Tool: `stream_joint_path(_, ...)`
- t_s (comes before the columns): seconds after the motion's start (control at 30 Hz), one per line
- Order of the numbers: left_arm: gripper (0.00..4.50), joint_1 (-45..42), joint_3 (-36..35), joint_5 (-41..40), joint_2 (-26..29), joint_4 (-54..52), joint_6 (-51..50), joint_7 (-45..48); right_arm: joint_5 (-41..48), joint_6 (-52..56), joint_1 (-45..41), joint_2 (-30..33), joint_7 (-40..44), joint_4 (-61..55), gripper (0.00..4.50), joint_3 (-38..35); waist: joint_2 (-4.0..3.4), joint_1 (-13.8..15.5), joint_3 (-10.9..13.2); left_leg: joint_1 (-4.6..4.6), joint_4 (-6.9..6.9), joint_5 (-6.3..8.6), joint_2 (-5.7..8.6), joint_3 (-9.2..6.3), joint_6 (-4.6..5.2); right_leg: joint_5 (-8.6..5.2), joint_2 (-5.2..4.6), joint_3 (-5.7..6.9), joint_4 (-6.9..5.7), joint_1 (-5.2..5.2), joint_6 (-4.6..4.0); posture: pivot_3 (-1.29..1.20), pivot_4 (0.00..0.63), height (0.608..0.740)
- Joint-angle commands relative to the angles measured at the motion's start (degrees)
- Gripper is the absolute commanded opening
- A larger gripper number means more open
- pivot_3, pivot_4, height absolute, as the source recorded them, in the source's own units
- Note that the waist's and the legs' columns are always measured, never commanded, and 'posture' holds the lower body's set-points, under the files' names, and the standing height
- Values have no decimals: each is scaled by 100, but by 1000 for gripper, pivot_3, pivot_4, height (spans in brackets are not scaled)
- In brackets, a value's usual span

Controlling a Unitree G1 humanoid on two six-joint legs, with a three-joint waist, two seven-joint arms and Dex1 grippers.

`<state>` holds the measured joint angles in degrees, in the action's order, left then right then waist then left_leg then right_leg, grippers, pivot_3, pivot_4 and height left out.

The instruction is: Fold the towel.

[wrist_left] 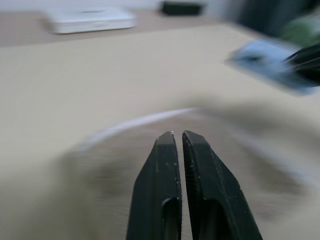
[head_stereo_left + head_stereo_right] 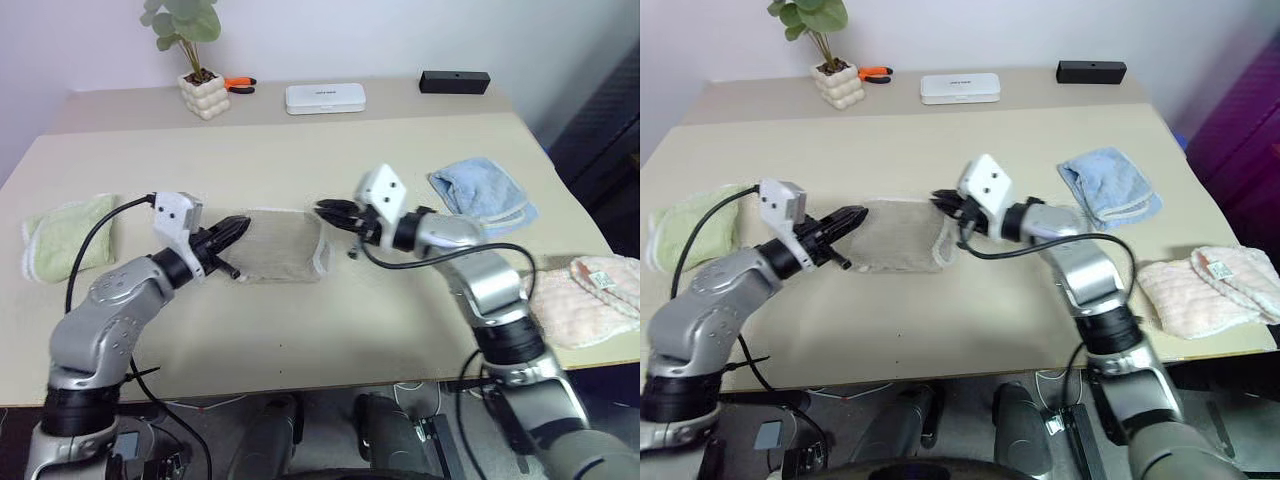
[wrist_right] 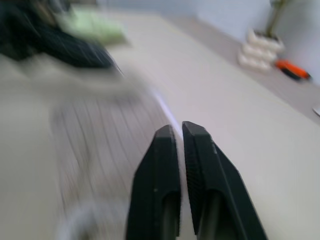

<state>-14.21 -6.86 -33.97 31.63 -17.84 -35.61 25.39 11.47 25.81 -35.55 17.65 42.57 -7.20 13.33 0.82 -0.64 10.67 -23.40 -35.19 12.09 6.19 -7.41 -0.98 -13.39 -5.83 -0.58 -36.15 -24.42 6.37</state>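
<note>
A beige towel [image 2: 283,246] lies partly folded mid-table, the left gripper [image 2: 235,230] at nine o'clock and right gripper [image 2: 328,210] at three, both closed empty; more folding likely remains.

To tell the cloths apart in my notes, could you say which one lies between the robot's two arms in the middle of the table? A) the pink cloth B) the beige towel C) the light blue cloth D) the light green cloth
B: the beige towel lies mid-table between the left gripper and right gripper, while the green cloth, blue cloth and pink cloth sit out toward the table's sides.
</note>
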Motion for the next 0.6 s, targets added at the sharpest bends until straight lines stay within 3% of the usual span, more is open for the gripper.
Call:
stream_joint_path(0.03, 64, -57, 499, 704, -183, 357, 319, -128, -180, 50, -69, -406, -271, 496, 166, 299, -1, 1, 0, 0, 1, 0, 2, 0, 0, 5, 0, -1, 0, 0, 3, 0, 150, 733)
stream_joint_path(0.2, 64, 176, 955, 1405, -297, 843, 687, -62, -650, 50, 109, -700, -602, 1371, 166, 722, -1, -12, -1, -1, 3, -1, 3, 0, -1, 13, 2, -4, -4, -7, 3, 0, 150, 733)
stream_joint_path(0.37, 64, 511, 532, 1416, -603, 794, 1190, -165, -455, 320, 291, -547, -478, 1154, 166, 457, -6, -16, -4, 1, 3, -1, 2, 1, -2, 14, 2, -6, -5, -9, 1, 0, 150, 733)
stream_joint_path(0.6, 0, 1557, -401, 882, -514, -361, 1544, 234, 538, 1902, 341, -84, -377, 12, 3381, -593, -5, -16, -3, -1, 3, 0, -2, 0, -2, 14, 2, -7, -4, -11, 1, 0, 150, 733)
